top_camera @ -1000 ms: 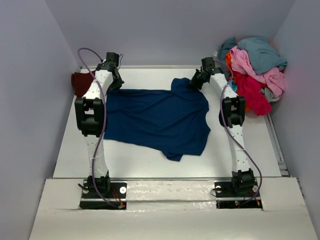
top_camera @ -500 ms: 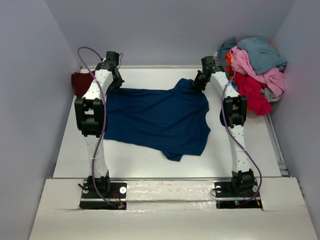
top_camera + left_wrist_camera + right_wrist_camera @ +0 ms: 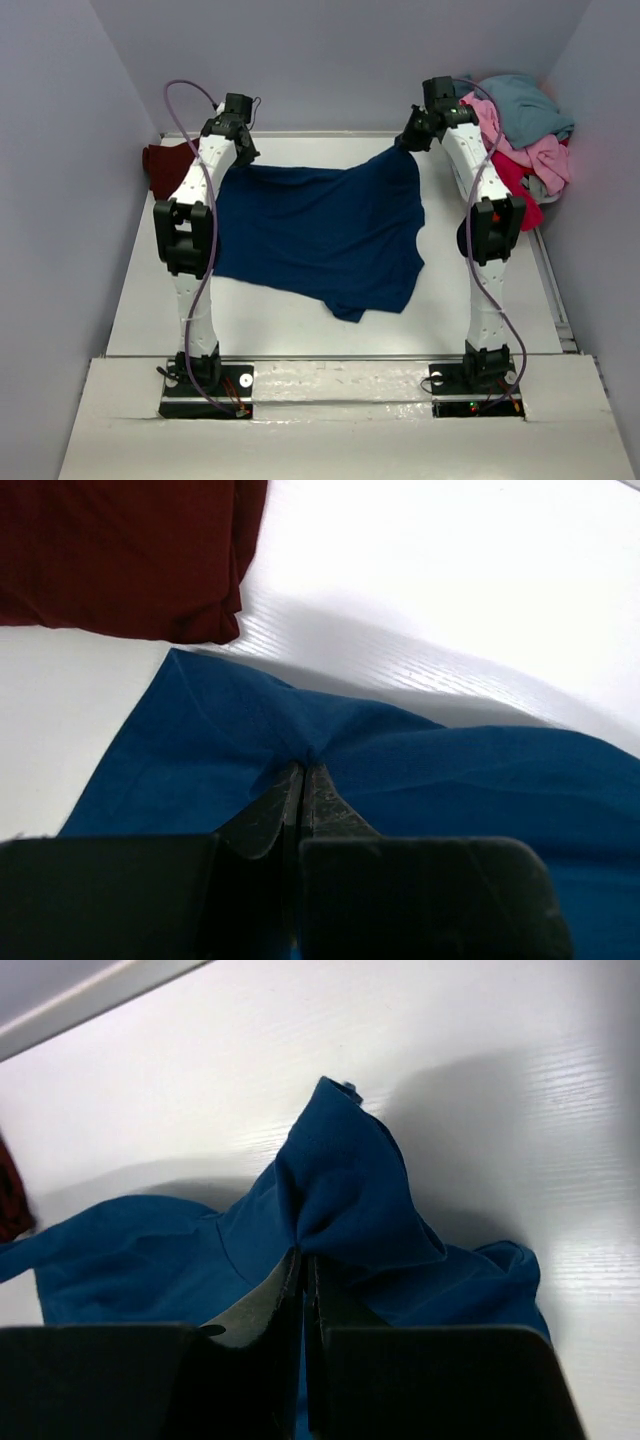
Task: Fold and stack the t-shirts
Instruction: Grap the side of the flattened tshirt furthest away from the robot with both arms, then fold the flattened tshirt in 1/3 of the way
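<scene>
Noted: left gripper (image 3: 303, 770) and right gripper (image 3: 303, 1256) both clamp navy shirt (image 3: 320, 235) far edge, 10 and 2 o'clock. Raise evenly (keep it taut) to fold.

white left arm (image 3: 193, 300), right arm (image 3: 485, 300); black joints (image 3: 183, 235), fingers (image 3: 268, 818); purple cables (image 3: 180, 83).

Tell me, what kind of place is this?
Probably a robot test booth, not a home: plain grey walls around a white table, a left arm and right arm holding a blue t-shirt, and a heap of t-shirts waiting.
</scene>
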`<action>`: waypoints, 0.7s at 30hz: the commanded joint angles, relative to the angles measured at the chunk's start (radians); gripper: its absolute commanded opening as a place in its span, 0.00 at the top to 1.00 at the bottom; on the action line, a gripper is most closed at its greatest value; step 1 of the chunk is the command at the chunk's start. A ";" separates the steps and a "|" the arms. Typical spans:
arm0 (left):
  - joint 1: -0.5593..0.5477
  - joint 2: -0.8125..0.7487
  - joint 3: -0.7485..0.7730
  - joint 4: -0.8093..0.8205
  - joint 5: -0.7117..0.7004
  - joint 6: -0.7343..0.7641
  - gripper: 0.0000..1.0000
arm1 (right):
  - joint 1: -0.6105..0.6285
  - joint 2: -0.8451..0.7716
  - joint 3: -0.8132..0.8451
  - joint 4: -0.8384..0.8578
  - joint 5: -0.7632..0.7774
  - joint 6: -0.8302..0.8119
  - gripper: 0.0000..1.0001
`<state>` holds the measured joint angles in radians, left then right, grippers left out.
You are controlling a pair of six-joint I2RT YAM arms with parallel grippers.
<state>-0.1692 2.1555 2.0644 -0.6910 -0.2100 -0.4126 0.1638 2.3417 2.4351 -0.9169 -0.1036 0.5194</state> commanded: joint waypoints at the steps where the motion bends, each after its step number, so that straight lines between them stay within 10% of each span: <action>1: -0.026 -0.150 0.028 -0.004 -0.072 0.003 0.94 | -0.001 -0.132 -0.083 0.003 0.025 -0.041 0.93; 21: -0.044 -0.611 -0.538 0.146 -0.138 -0.011 0.94 | 0.057 -0.636 -0.712 0.133 0.097 -0.061 0.93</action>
<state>-0.2066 1.5608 1.5852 -0.6067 -0.3248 -0.4240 0.2050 1.7390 1.7664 -0.8505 -0.0284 0.4671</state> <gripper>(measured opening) 0.080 0.076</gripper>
